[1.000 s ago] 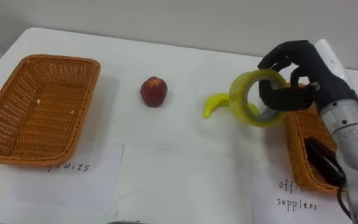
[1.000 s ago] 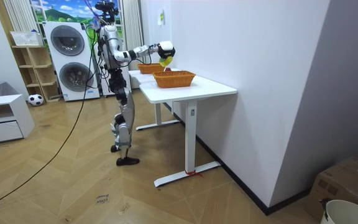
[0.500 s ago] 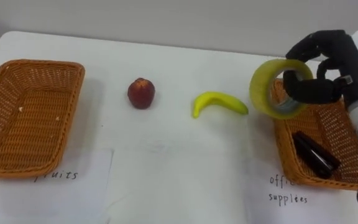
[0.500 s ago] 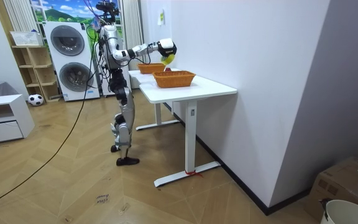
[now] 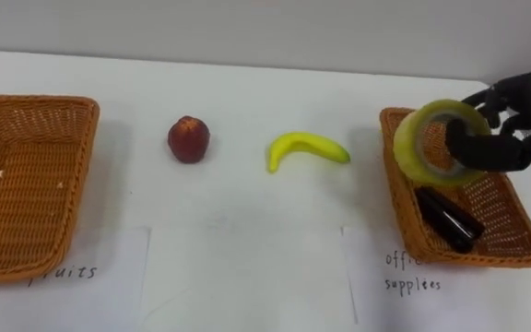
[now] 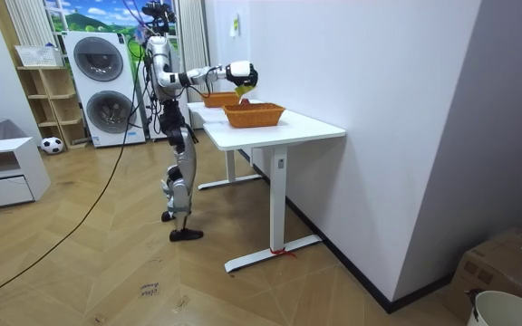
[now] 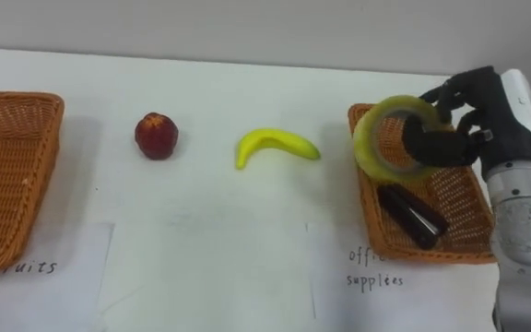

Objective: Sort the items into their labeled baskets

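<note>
Since a second ago the roll of tape [image 7: 369,138] has travelled from over the banana's [image 7: 275,145] end to above the right-hand basket [image 7: 429,254]. The fingers [image 7: 436,148] are curled through the roll's hole, pinching its band. The right hand [image 7: 476,118] holds it on edge, clear of the wicker, over the basket's near-left corner. Straight below and slightly right lies a dark marker-like thing [image 7: 411,216], so the drop is down and a little inward. The banana and apple [image 7: 156,135] lie on the table [image 7: 201,212], well apart from the fruit basket [image 7: 7,175].
</note>
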Tool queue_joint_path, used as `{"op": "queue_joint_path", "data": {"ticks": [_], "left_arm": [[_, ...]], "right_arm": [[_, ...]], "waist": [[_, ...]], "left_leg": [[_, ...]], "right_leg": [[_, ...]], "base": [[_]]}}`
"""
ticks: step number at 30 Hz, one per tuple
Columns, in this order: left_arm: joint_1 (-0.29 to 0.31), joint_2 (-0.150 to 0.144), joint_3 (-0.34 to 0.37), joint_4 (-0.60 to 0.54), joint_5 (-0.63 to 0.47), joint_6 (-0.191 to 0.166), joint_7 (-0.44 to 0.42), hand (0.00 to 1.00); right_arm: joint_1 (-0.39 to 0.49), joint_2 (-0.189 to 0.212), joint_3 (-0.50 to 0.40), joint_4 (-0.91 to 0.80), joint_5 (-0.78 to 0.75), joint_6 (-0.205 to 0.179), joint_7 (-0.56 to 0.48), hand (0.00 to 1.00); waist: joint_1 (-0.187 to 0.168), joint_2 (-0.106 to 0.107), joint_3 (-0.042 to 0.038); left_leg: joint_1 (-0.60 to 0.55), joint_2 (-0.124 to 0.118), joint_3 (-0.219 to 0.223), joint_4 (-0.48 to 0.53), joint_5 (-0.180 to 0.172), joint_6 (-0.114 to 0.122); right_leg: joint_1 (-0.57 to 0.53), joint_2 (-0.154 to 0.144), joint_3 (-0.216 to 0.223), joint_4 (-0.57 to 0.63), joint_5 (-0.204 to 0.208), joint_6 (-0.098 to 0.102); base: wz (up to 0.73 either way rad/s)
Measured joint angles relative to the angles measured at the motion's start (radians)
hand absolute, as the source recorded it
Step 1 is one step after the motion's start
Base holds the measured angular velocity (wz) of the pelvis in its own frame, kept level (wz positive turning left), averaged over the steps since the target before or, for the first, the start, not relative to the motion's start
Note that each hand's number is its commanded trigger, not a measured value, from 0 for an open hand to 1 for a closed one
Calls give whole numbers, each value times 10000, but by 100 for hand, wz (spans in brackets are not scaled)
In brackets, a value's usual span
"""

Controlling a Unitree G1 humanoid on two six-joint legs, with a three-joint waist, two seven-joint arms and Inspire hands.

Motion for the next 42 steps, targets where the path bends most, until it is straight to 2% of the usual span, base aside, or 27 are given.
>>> {"op": "queue_joint_path", "data": {"ticks": [7,16,37,38,39,40,41,42], "left_arm": [[-22,-8,-25,0,-4,18,-4,0],[91,-4,-26,0,-389,180,-10,0],[169,2,158,-262,-361,223,-23,0],[187,-1,165,-319,-361,223,-27,0],[217,-2,167,-435,-359,219,-29,0],[216,-3,180,-489,-359,219,-30,0],[216,-3,192,-513,-359,218,-30,0],[215,-12,249,-556,-360,218,-30,0]], "right_arm": [[431,0,1,152,3,164,-28,100],[472,0,1,290,-9,225,-28,100],[662,0,1,404,-523,402,281,98],[662,0,0,404,-532,402,283,94],[662,0,-1,403,-534,402,289,74],[662,0,-2,403,-536,402,303,62],[662,0,-2,403,-535,402,313,11],[662,0,-3,403,-537,402,340,0]], "waist": [[8,-6,0],[-12,20,26],[49,33,37],[48,33,37],[47,32,37],[49,33,36],[50,33,36],[54,35,35]], "left_leg": [[2,0,14,-2,0,0],[-9,-2,15,-12,-1,-1],[-10,-4,45,-11,-1,-1],[-10,-4,45,-11,-1,-1],[-10,-4,45,-11,-1,-1],[-8,-4,46,-11,-1,-1],[-9,-4,46,-11,-1,-1],[-9,-3,46,-11,-1,-1]], "right_leg": [[-2,-1,-3,11,2,-1],[-5,0,-23,-3,1,-1],[-19,3,-5,-21,1,0],[-20,3,-4,-22,1,0],[-23,3,-3,-24,1,0],[-23,3,-2,-25,1,0],[-23,3,-3,-25,1,0],[-23,4,-2,-25,1,0]], "base": [[0],[0],[0],[0],[0],[0],[0],[0]]}}
